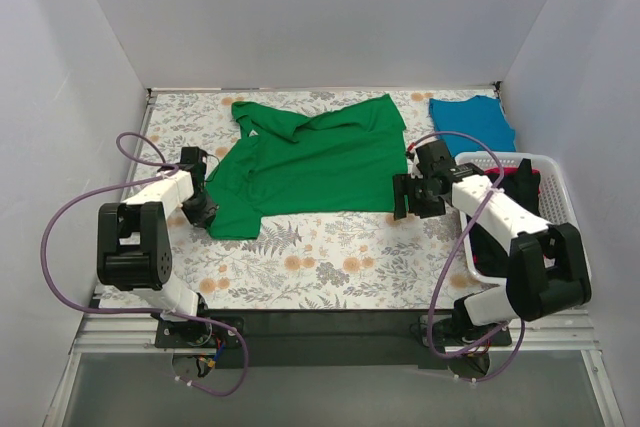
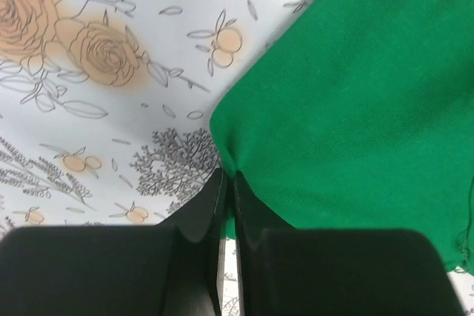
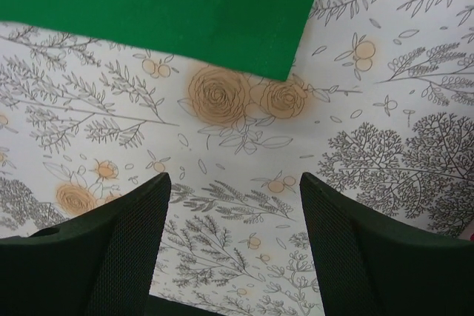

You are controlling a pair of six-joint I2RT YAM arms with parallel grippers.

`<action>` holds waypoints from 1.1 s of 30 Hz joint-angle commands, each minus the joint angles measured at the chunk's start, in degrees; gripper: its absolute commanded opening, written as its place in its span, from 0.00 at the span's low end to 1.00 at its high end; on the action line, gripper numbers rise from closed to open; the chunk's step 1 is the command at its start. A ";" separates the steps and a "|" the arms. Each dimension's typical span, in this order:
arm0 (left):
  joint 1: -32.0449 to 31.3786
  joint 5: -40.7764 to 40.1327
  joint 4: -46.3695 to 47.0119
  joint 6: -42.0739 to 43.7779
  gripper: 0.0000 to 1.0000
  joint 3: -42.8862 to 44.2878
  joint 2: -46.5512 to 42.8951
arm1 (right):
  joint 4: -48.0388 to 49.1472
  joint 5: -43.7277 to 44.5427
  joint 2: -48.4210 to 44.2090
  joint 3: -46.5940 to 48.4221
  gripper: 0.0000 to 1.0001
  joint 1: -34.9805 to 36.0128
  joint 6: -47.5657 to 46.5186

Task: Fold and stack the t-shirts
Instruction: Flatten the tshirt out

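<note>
The green shirt (image 1: pixel 320 162) lies spread across the middle of the flowered table (image 1: pixel 330 257), collar toward the left, with some folds near the neck; the left gripper (image 1: pixel 207 213) sits at its near left corner, low on the cloth; in the left wrist view its fingers (image 2: pixel 196 220) are pressed together with a pinch of the shirt's edge caught between the tips, and the fabric puckers there; the right gripper (image 1: pixel 408 199) is just beside the shirt's near right corner, jaws wide apart and holding nothing; from the right wrist that corner lies flat ahead of the fingers (image 3: pixel 126 242), apart from them, bare tablecloth between; the teal shirt (image 1: pixel 473 123) lies at the far right of the table, well away from both grippers; the white basket (image 1: pixel 555 182) stands at the right edge beside the right arm, with red and black cloth inside.
</note>
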 commanded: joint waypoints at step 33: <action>0.17 7.37 -4.91 -1.74 0.00 -0.15 -18.46 | 6.66 16.82 19.39 10.88 0.54 3.10 23.45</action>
